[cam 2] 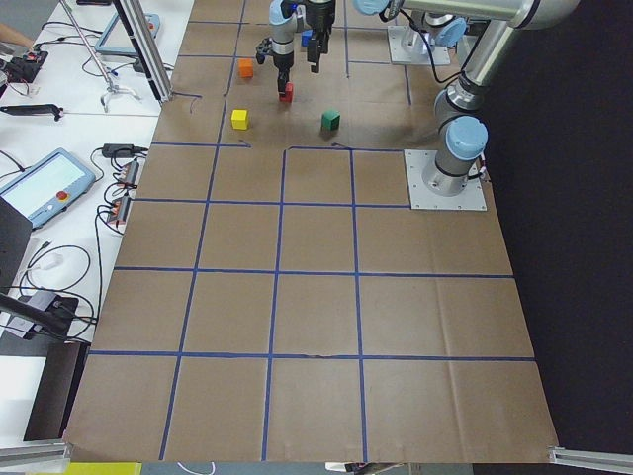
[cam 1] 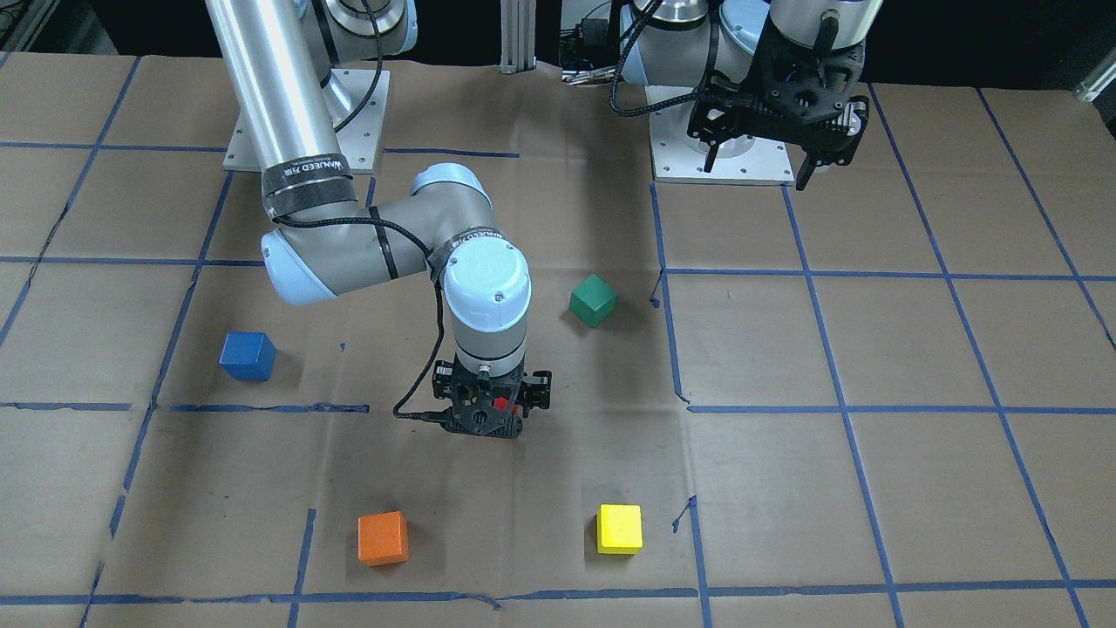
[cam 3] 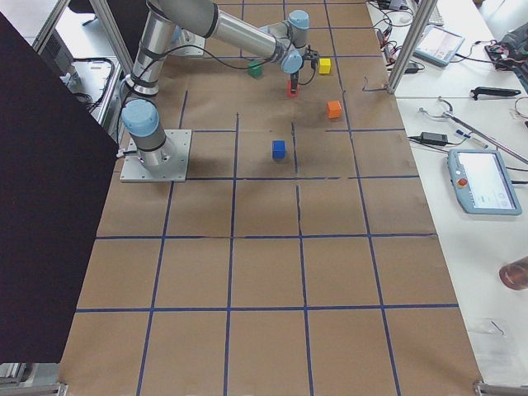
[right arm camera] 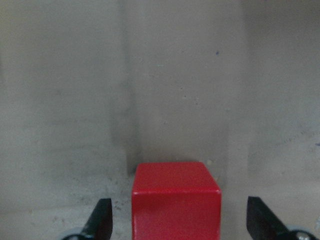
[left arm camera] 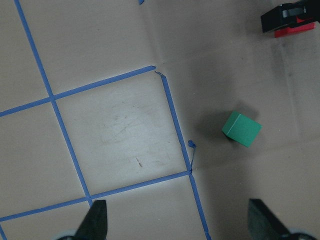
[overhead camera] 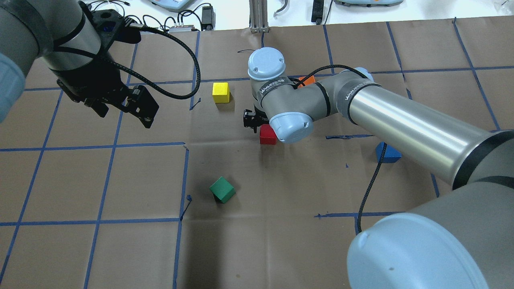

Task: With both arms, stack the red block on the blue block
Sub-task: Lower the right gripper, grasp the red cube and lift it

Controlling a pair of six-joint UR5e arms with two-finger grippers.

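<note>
Item: red block (overhead camera: 267,135), flat on the desk near its middle.
Right pincer (cam 1: 488,417): low at the block, fingers spread on either flank, not yet pinching.
Left pincer (cam 1: 757,167): spread, empty, raised by the robot-side edge.
Blue block (cam 1: 248,356): well apart, toward the desk's right edge.
Step, as judged: the grasp.
Next: close squarely, lift, carry over blue.

Silver-grey arms (overhead camera: 401,116) w/ pale-blue caps (overhead camera: 266,62), blk cables (overhead camera: 176,94)
</note>
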